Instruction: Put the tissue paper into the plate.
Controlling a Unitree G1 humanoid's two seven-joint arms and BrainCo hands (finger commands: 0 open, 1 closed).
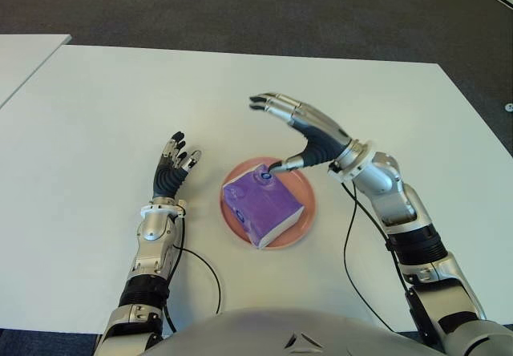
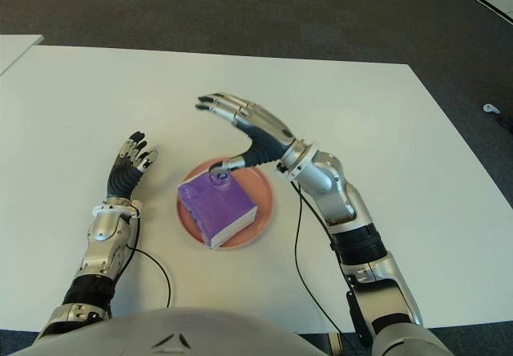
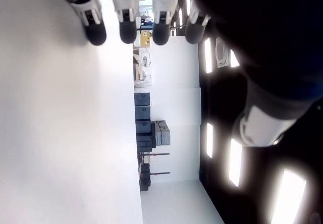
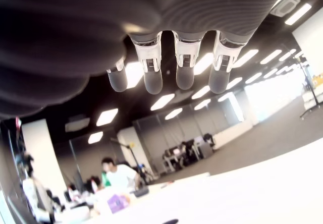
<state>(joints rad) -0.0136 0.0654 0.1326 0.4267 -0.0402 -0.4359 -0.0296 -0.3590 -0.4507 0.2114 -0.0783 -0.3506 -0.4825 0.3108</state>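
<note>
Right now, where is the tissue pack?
The purple tissue pack lies on the pink plate, table centre, between both hands, under the open right hand.

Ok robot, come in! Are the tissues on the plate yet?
Both hands open: right hand above the plate's far edge, left hand left of the plate. Purple tissue pack sits on pink plate. Nothing in the way.

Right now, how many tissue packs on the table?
1. The purple tissue pack lies in the pink plate, between the left hand and the open right hand above the plate's far edge.
</note>
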